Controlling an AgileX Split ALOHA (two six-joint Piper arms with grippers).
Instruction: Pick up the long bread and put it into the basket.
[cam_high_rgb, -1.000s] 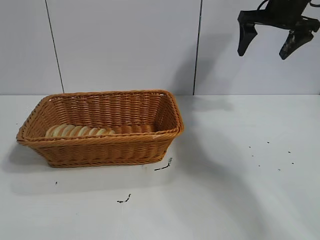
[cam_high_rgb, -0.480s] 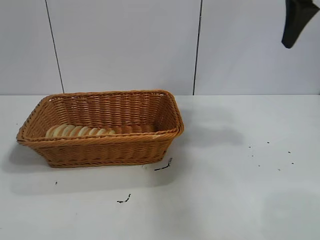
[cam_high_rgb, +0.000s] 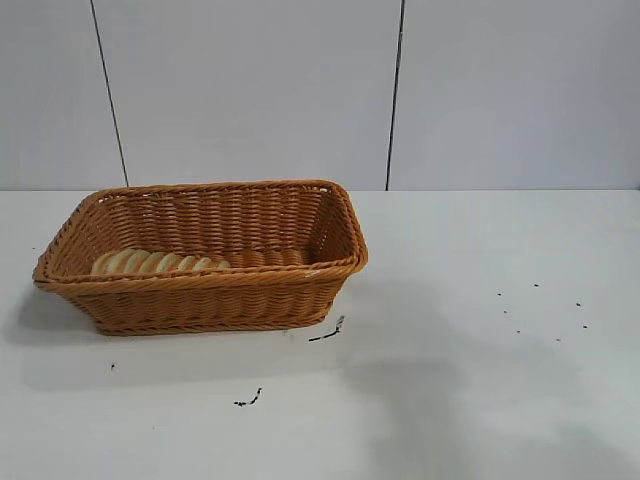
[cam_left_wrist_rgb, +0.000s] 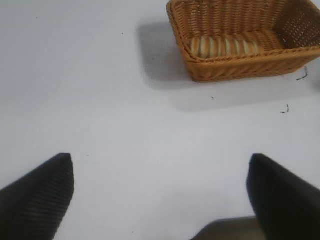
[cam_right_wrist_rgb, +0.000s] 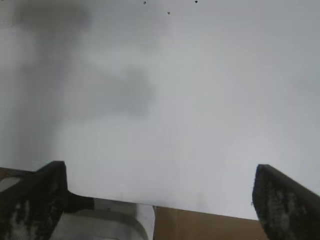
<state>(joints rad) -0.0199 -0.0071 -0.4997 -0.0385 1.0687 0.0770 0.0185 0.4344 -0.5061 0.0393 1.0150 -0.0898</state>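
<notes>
The long bread (cam_high_rgb: 158, 262) lies inside the basket (cam_high_rgb: 215, 300) at its left end, on the left half of the table. The bread (cam_left_wrist_rgb: 225, 46) and the basket (cam_left_wrist_rgb: 240, 67) also show far off in the left wrist view. My left gripper (cam_left_wrist_rgb: 160, 172) is open and empty, well away from the basket over bare table. My right gripper (cam_right_wrist_rgb: 160, 182) is open and empty above the table's edge. Neither gripper shows in the exterior view.
Small dark specks (cam_high_rgb: 330, 330) lie on the white table in front of the basket, with more at the right (cam_high_rgb: 540, 305). A table edge with a grey base and brown floor (cam_right_wrist_rgb: 200, 225) shows in the right wrist view.
The right gripper has drawn back from the upper right of the exterior view and left it. The basket and bread have not moved.
</notes>
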